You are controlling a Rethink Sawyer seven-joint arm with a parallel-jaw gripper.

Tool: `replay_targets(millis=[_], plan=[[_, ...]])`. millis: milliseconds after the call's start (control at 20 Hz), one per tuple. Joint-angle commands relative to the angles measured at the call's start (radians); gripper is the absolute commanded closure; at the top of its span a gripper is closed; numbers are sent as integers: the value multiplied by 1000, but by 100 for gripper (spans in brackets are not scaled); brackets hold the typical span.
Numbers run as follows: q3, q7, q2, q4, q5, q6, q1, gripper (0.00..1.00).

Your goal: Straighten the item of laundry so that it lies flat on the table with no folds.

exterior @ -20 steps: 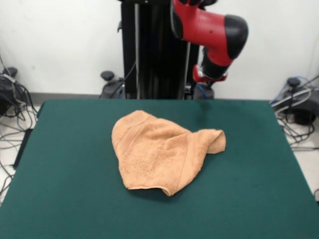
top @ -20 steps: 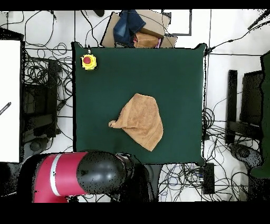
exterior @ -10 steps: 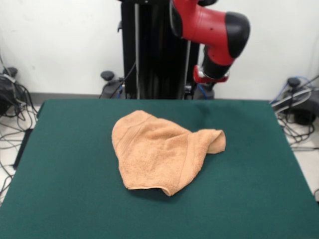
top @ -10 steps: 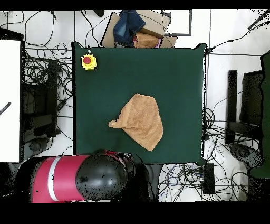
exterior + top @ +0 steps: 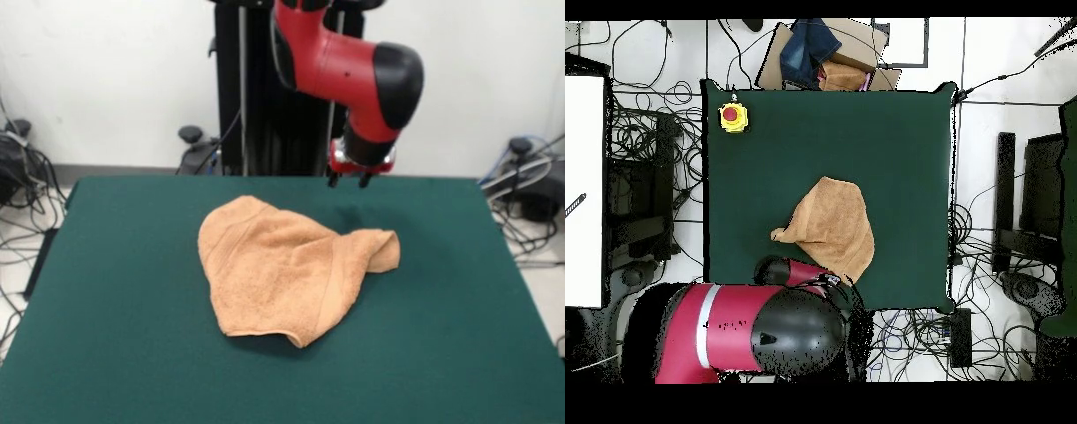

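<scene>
- The towel [image 5: 287, 269] lies crumpled near the middle of the green desk [image 5: 115, 336], one flap doubled over along its front edge and a rolled corner sticking out on the side nearer the gripper [image 5: 350, 180].
- The jaws hang above the desk's far edge, apart from the towel; two short tips show with a gap between them, so they look released and empty.
- Risk, as a judgement: pinching the doubled flap could lift both layers and drag the whole towel rather than unfold it; the thick terry may also slip free.
- The front view shows the tips and the fold's height.
- The overhead view hides the jaws under the arm [image 5: 755, 335], yet shows a yellow box with a red button [image 5: 732, 116] well away from the towel.
</scene>
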Motion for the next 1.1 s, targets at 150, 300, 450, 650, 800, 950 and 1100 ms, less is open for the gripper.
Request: replay_targets(millis=[150,300,450,650,800,950,1100], plan=[[46,80,47,-333,-13,239,3,0],[52,91,75,-387,-16,272,6,0],[50,110,114,-442,-15,272,24,0],[50,124,154,-492,-18,266,41,0],[65,118,144,-468,-28,244,27,0],[75,115,137,-449,-35,228,16,0],[87,120,142,-420,-43,180,11,0]])
